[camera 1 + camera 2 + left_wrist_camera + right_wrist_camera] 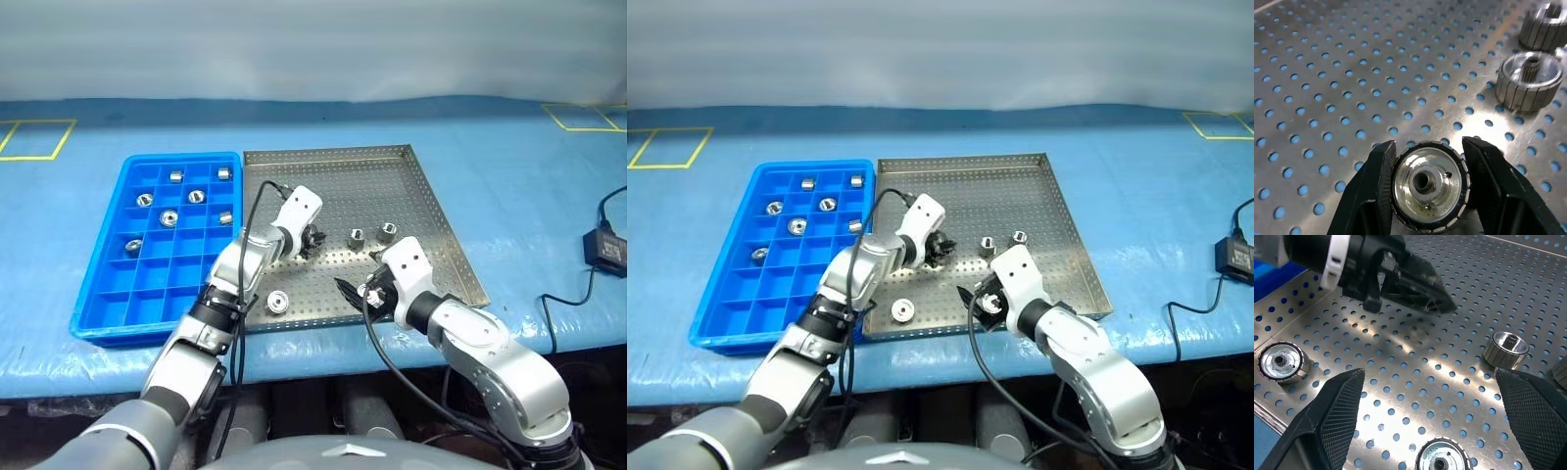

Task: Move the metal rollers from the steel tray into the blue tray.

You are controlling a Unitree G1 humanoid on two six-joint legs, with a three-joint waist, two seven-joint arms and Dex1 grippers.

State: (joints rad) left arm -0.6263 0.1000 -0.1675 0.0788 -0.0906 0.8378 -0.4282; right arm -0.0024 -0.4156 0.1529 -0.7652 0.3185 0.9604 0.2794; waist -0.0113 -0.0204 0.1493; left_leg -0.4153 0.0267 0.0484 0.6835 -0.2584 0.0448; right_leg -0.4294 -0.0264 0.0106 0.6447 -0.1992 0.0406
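Observation:
My left gripper (313,241) hangs over the middle of the steel tray (392,176), shut on a metal roller (1427,188) that sits upright between its fingers (1376,181), lifted off the perforated floor. Two rollers (358,236) (388,231) stand just to its right. Another roller (277,302) lies near the tray's front left corner. My right gripper (353,289) is open near the tray's front edge, with a roller (1442,460) below its fingers. To the left, the blue tray (167,284) holds several rollers (168,216) in separate compartments.
A black power adapter (607,245) with its cable lies on the blue table cover at the right. Yellow tape squares (39,137) mark the cover at the far left and far right. Both trays sit close to the table's front edge.

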